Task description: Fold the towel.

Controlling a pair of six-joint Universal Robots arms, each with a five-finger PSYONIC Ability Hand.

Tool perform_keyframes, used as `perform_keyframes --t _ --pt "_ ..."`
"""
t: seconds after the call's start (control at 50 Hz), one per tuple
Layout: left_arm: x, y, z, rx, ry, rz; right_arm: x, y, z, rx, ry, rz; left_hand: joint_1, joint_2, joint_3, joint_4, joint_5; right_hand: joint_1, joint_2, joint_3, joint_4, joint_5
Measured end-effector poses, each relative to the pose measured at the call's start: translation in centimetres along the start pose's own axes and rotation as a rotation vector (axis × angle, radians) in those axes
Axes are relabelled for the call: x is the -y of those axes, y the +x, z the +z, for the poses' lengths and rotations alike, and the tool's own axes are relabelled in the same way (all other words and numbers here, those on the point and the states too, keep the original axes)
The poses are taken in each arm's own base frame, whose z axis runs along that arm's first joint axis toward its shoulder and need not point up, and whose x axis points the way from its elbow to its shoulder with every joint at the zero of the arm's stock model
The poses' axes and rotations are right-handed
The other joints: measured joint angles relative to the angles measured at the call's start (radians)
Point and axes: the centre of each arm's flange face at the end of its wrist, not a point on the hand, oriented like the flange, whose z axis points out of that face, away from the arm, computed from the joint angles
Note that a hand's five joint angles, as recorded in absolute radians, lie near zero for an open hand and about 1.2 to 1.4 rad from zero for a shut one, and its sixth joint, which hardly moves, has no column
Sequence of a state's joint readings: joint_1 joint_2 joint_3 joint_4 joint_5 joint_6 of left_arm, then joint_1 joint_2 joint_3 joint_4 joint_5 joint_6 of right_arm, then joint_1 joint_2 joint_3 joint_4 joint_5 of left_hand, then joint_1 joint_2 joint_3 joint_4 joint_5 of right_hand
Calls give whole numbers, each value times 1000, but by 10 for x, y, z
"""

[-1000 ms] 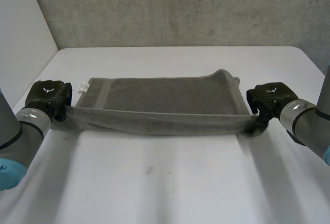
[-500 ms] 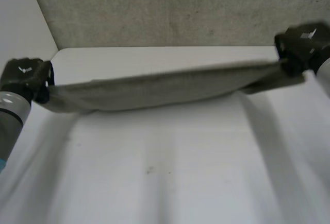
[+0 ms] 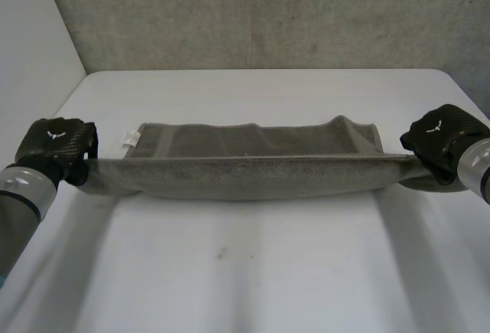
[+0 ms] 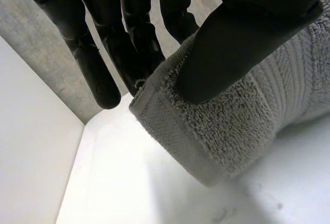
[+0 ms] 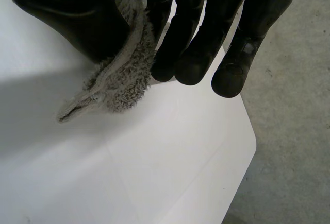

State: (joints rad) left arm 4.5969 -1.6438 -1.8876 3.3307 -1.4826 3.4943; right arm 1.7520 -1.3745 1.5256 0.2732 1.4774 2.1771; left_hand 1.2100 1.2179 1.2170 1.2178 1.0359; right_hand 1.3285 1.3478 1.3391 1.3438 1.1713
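A grey towel (image 3: 253, 166) stretches across the middle of the white table (image 3: 253, 272), its near edge lifted and pulled taut between both hands while the far part lies on the table. My left hand (image 3: 55, 148) pinches the towel's near left corner (image 4: 216, 131) between thumb and fingers. At the other end, my right hand (image 3: 440, 140) pinches the near right corner (image 5: 121, 80) the same way. A small white label (image 3: 129, 140) hangs at the towel's far left corner.
A grey wall (image 3: 253, 11) stands behind the table. A white panel (image 3: 31, 50) rises at the left. The table's right corner edge (image 5: 247, 147) lies close beyond my right hand, with grey floor (image 5: 294, 131) below.
Both hands swung the towel's near edge up and away, then brought it back down. The towel now hangs tauter and wider, with my right hand further to the right than a second ago.
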Motion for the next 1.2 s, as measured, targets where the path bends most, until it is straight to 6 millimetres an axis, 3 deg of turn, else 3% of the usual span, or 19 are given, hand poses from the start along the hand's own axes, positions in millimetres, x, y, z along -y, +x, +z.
perform_keyframes --t 0.26,0.42,0.56,0.84,1.02,1.2 --pt "25 -1 -44 -39 53 0 22 14 -59 36 91 21 0 0 0 0 0 0 0 0 0 5" --pt "28 -1 -44 -43 71 4 25 21 -62 45 144 21 0 0 0 0 0 0 0 0 0 5" --pt "13 2 -10 -63 7 -4 14 17 -20 112 108 19 0 0 0 0 0 1 0 0 0 7" --pt "-13 25 100 -39 -38 5 8 6 106 117 50 45 0 0 0 0 0 2 1 0 0 7" --pt "-13 37 148 11 11 15 8 -4 158 46 56 36 0 0 0 0 0 2 1 0 0 7" --pt "-17 49 178 -3 33 25 5 -12 191 -31 102 0 0 0 0 0 0 2 1 0 0 7"
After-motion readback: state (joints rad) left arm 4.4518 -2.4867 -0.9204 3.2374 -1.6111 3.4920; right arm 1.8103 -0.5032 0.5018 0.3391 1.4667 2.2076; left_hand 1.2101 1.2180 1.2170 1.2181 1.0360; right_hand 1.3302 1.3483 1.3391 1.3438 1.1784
